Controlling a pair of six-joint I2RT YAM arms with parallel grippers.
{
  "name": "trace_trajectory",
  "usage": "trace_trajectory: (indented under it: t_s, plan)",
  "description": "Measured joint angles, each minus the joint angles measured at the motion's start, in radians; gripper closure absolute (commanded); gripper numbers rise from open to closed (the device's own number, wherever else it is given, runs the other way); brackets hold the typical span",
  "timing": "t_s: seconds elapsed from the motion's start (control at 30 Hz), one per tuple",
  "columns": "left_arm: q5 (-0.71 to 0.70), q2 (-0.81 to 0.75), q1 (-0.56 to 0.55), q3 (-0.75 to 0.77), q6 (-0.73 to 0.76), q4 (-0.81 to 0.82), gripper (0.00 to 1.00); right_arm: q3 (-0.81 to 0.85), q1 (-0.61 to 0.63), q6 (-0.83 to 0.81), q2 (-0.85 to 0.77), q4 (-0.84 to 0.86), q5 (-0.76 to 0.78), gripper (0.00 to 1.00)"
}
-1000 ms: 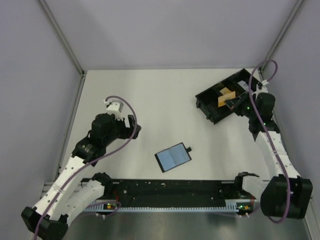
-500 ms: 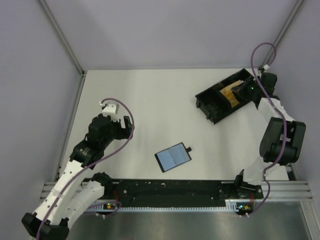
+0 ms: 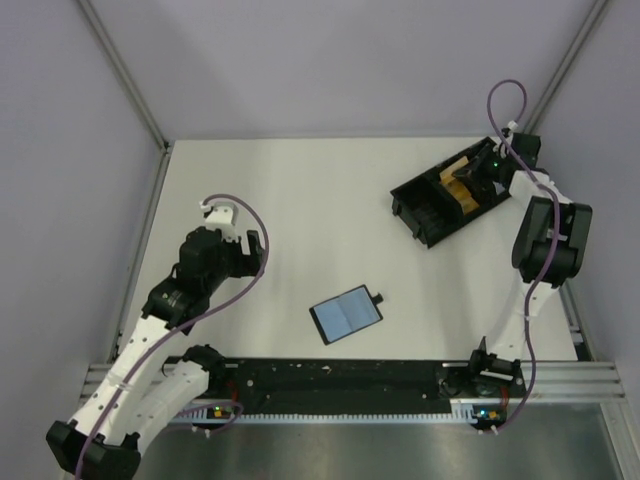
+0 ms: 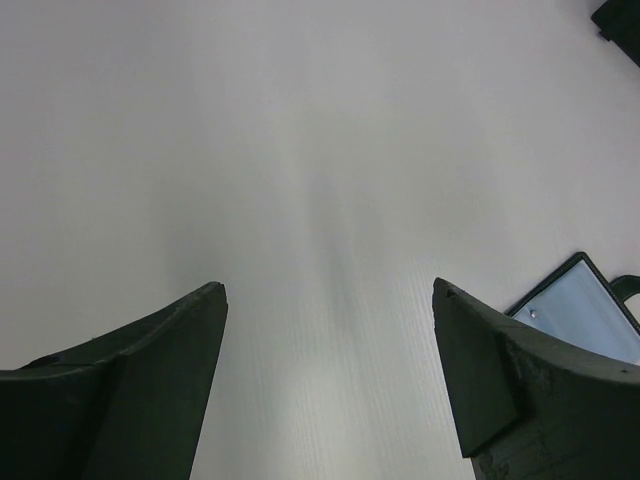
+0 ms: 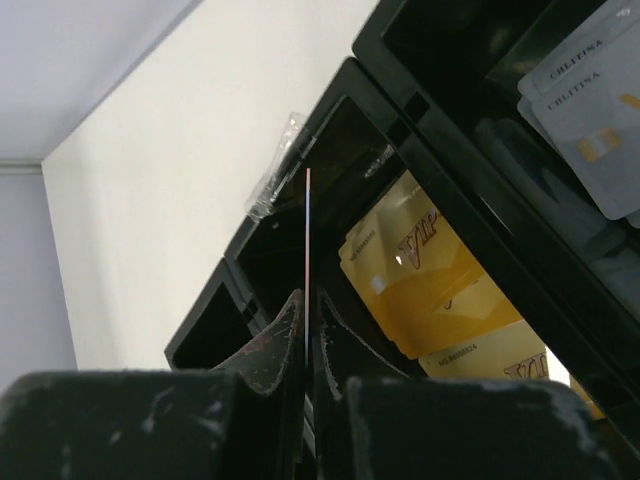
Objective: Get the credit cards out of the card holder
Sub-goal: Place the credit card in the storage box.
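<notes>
Pinching a thin card (image 5: 307,230) between scuffed black fingers (image 5: 268,342), the right end effector (image 5: 308,312) is clenched on it over the tray (image 5: 400,135), at the far right of the desk (image 3: 300,200). From the wrist the card shows only its edge, a hairline standing straight up out of the fingertips, its visible length running on in line with them. The tray is hard, glossy black plastic, long and split by walls into compartments. From above it lies slantwise, its long axis climbing from lower left to upper right. One compartment holds yellow cards (image 5: 440,290), smooth and shiny with rounded corners, fanned loosely over each other. A neighbouring one holds grey cards (image 5: 590,110) with printed lettering and a small gold chip. A scrap of clear, crinkled film (image 5: 272,180) sits at the tray's rim.

The holder (image 3: 346,314) lies open and flat near the desk's middle, well apart from the tray and both arms: a black-rimmed rectangle, glossy blue-grey inside. Its long axis tilts gently up to the right, and a small black tab (image 3: 379,297) juts from the right short edge. The left end effector (image 4: 328,290) is released, its wedge-shaped dark fingers spread wide above matte white desk, a corner of the holder showing past one finger
</notes>
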Motion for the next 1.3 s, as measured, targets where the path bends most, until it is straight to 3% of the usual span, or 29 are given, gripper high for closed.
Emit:
trace_trajectory:
  t_s: [0.4,0.6,0.77,0.9,1.13,1.3]
  plan:
    - [0.004,0.012,0.007,0.000,0.000,0.000,0.13,0.046,0.002,-0.136,0.060,-0.119,-0.042,1.00]
    - [0.005,0.012,0.010,-0.001,0.000,0.000,0.14,0.066,0.003,-0.174,0.061,-0.176,-0.020,0.75]
    - [0.005,0.011,0.010,-0.002,0.000,0.000,0.14,0.084,0.008,-0.192,0.061,-0.209,0.024,0.59]
    - [0.005,0.008,0.011,-0.002,0.001,0.000,0.14,0.084,0.010,-0.199,0.051,-0.240,0.105,0.56]
    - [0.016,-0.003,0.011,-0.002,0.001,0.000,0.14,0.083,0.023,-0.214,-0.079,-0.293,0.273,0.35]
    - [0.024,-0.014,0.011,-0.002,0.000,0.000,0.14,0.070,0.069,-0.230,-0.203,-0.301,0.379,0.27]
